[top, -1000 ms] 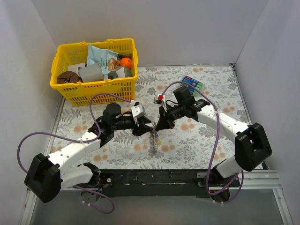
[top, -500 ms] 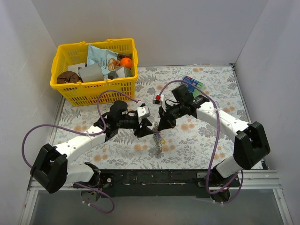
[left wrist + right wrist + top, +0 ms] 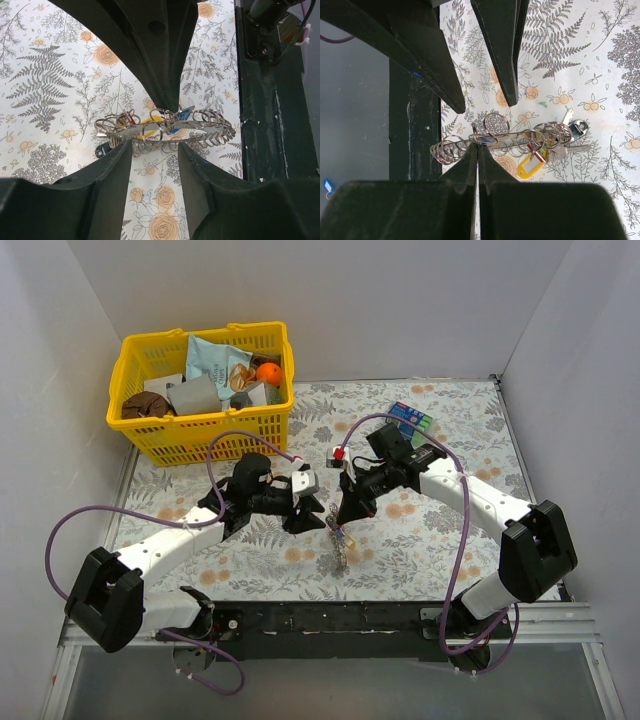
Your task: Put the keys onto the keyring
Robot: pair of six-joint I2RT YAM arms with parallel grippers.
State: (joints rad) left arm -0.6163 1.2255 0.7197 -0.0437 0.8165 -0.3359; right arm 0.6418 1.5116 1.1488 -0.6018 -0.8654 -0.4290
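Right fingers (image 3: 461, 170): clamped together on the keyring (image 3: 505, 136).
Left fingers (image 3: 114, 167): apart, holding nothing.
Risk: thin pinch slips if nudged; keyring drops to desk (image 3: 600, 75).

The top view looks down from above and behind both arms, far enough to take in the whole floral table (image 3: 430, 540) up to the back wall; the wrist views sit very close — one peers along the left gripper (image 3: 155, 146), the other along the right gripper (image 3: 477, 147); they face each other, sharing the keyring (image 3: 165, 131) and the table beneath, which the top view shows mid-table.
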